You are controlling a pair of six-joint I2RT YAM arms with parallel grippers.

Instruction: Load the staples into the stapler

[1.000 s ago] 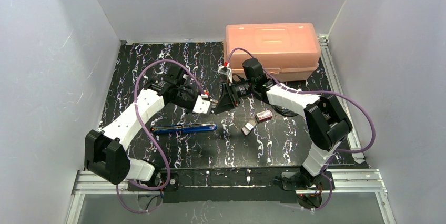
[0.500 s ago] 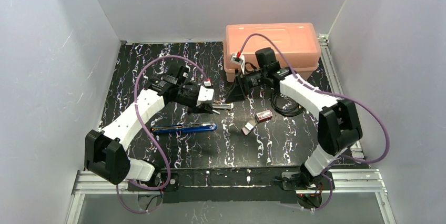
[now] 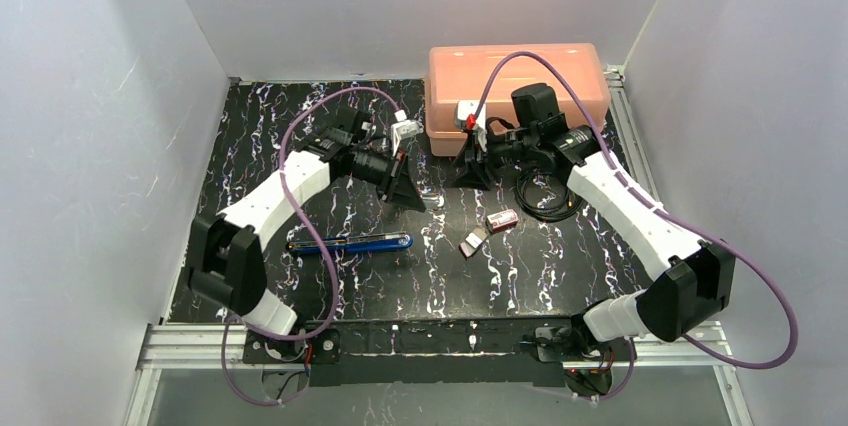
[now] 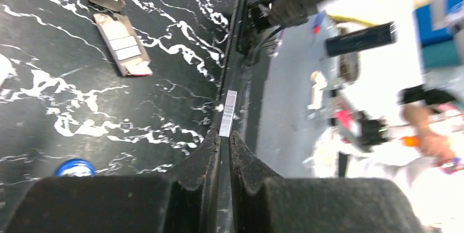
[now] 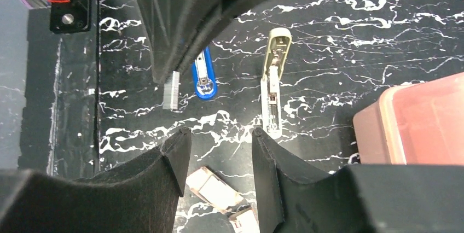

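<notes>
My left gripper [image 3: 407, 196] is shut on a short silvery staple strip [image 4: 227, 114], which sticks out past its fingertips [image 4: 214, 144]; the strip also shows in the right wrist view [image 5: 170, 89]. The blue stapler [image 3: 350, 243] lies on the black marbled table, and its end shows below the left gripper [image 5: 203, 81]. A pale open stapler part with a metal channel [image 5: 273, 88] lies beside it. My right gripper [image 3: 470, 174] is open and empty [image 5: 219, 140] above the table. The red staple box [image 3: 503, 218] and its pale tray [image 3: 472, 242] lie to the right.
A closed orange plastic case [image 3: 515, 86] stands at the back right, just behind the right gripper. A coiled black cable [image 3: 542, 204] lies under the right arm. White walls enclose the table on three sides.
The right gripper has drawn back to the right, away from the left gripper and towards the orange case. The left wrist has turned and lifted, still holding the staple strip.
</notes>
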